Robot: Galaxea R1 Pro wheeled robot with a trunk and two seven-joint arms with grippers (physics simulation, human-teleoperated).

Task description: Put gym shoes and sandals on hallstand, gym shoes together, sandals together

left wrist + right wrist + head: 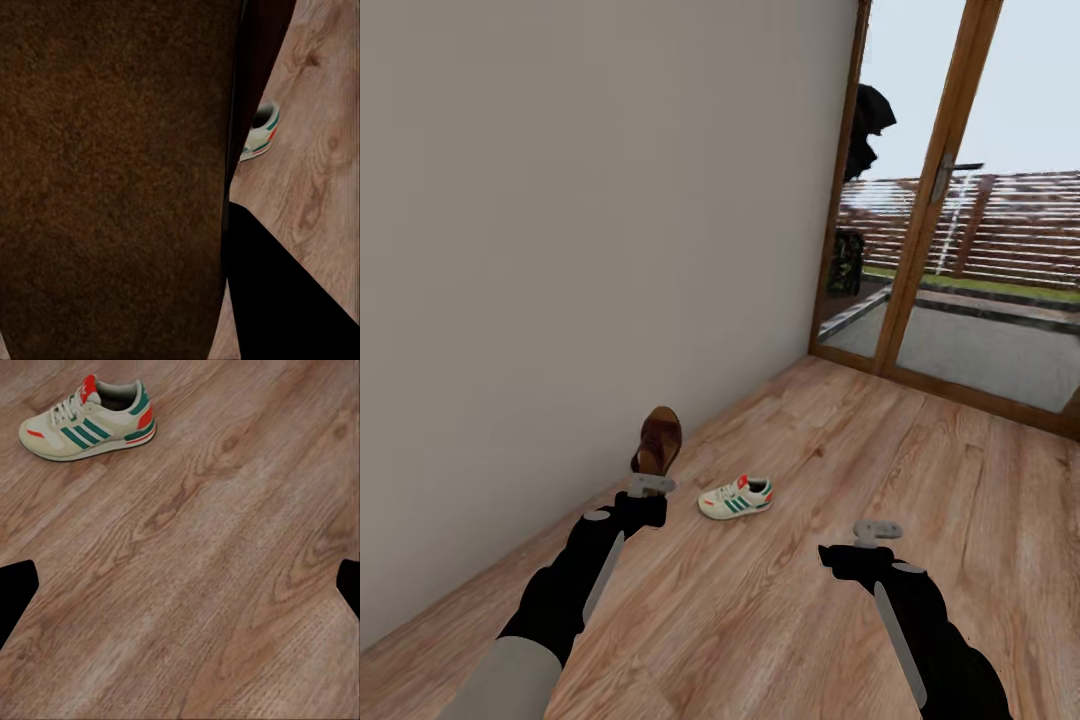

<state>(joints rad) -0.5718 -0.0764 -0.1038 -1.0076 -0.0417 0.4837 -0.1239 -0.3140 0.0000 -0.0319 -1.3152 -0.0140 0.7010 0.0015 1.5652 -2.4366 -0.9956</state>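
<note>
Above the corridor floor (840,440), left tool (651,484) is clutching a sandal (659,441) upright; right tool (877,532) is hanging spread wide near a gym shoe (735,497)

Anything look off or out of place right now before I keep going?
Only the sandal: it stands on end in the left tool, well off the floor. That looks like a carry, not a fault. The gym shoe sits upright on the floor, and the right tool holds nothing.

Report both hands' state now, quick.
Left hand: shut on the brown sandal, held up off the floor.
Right hand: open and holding nothing, above the bare wood floor.
</note>
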